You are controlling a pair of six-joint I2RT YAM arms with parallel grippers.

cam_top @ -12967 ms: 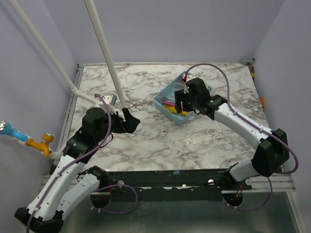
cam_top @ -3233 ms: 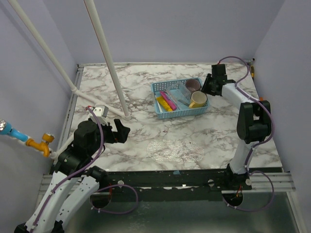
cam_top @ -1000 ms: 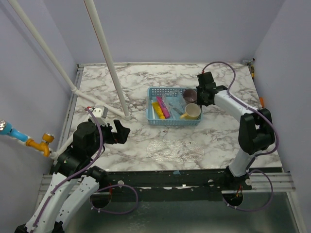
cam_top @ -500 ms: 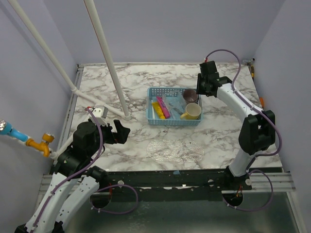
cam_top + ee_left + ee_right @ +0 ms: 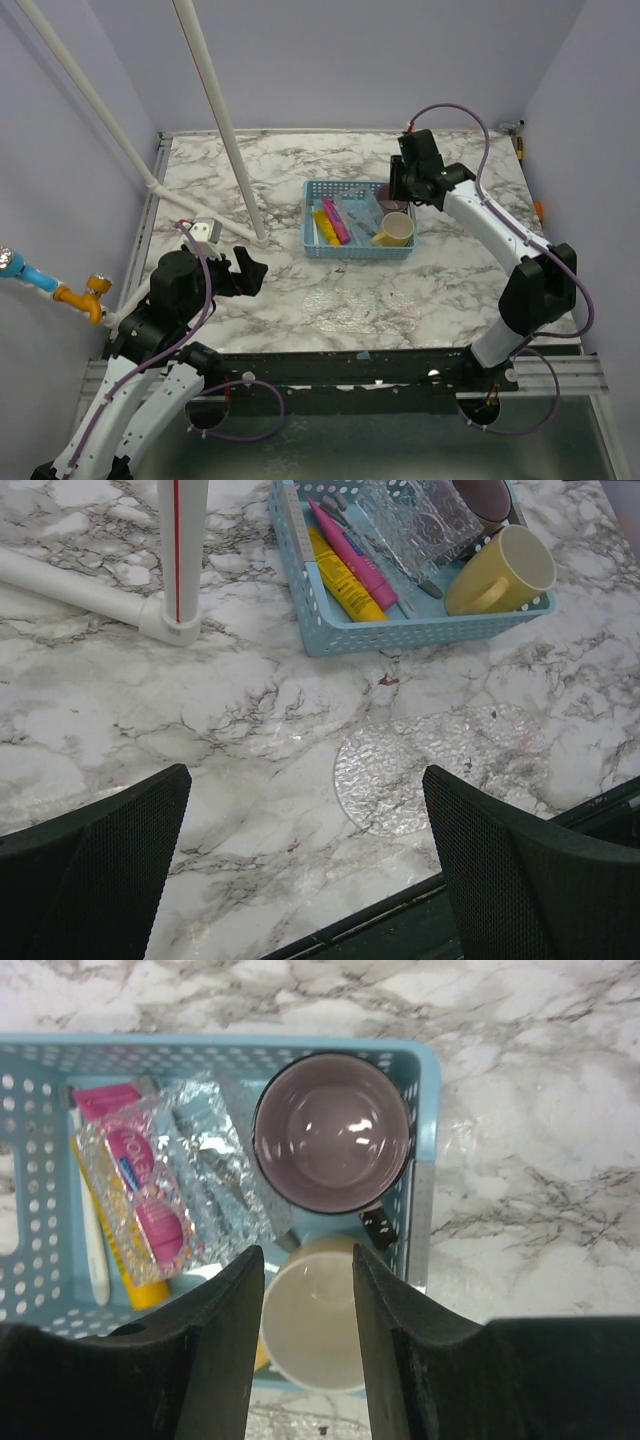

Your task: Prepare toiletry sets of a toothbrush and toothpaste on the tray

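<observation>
Right wrist view: my right pincer [image 5: 307, 1256] hangs part-open and empty over the purple mug [image 5: 332, 1130] and yellow mug [image 5: 310, 1332] in the blue basket [image 5: 424, 1165]. Beside them the pink tube [image 5: 106, 1101] and yellow tube [image 5: 141, 1284] lie under crinkled plastic [image 5: 195, 1175], their long axes across the basket. My left pincer [image 5: 305, 780] gapes wide, empty.

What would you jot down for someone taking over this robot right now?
Left gripper: open, empty, over the near-left part of the table.
Right gripper: open, empty, above the yellow mug and purple mug.
Things: pink tube, yellow tube and pale brush lie side by side in the left part of the blue tray; both mugs stand at its right end. The grey brush is hard to make out under the clear wrapping.
Done: tubes and a brush are in the tray.
Left: probably pairing them into two sets.
</observation>
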